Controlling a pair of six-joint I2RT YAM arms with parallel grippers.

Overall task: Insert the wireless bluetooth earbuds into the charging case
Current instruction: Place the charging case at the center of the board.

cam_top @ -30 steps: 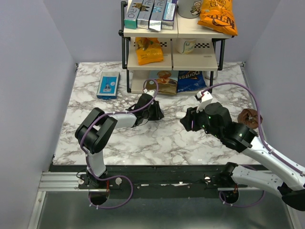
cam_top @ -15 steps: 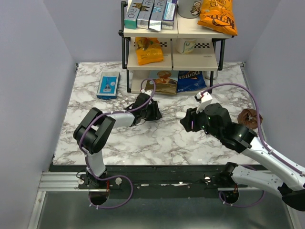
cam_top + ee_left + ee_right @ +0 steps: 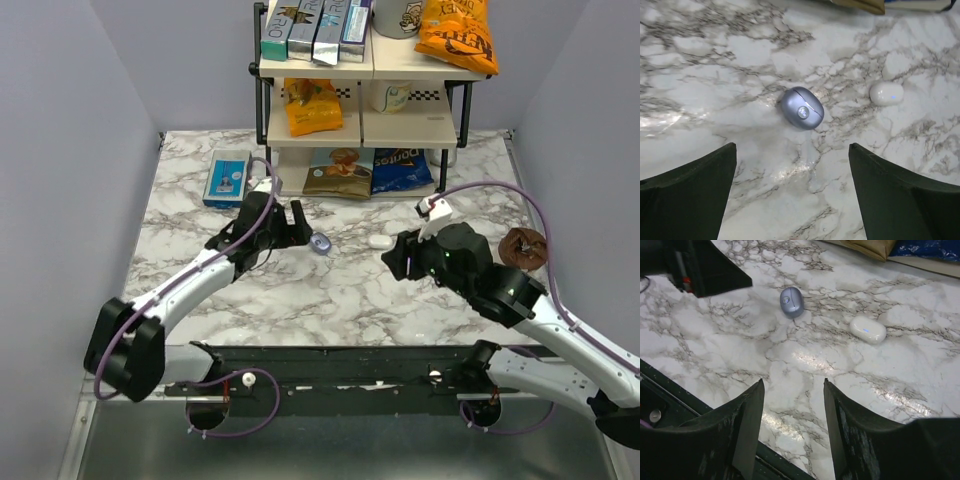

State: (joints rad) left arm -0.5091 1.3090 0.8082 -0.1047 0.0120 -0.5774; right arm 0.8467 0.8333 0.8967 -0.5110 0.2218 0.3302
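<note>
Lying closed on the marble table (image 3: 700, 60) at the centre of the left wrist view, the charging case (image 3: 801, 108) is showing no earbuds, so whether they are inside cannot be told. A white pebble-shaped case (image 3: 886, 93) is sitting near it, to its right. Below, the left gripper (image 3: 792, 150) is hovering spread wide and empty. The right gripper (image 3: 792, 385) is gaping partway, holding nothing.

Table: white-grey marble top (image 3: 340, 300) under me.
Rack: three-tier shelf (image 3: 362, 128) at my far edge.
Middle shelf: orange snack bag (image 3: 313, 106).
Bottom shelf: blue Doritos bag (image 3: 400, 170).
My left: blue box (image 3: 227, 178), flat, near the rack.
My right: brown crumpled object (image 3: 524, 246).
</note>
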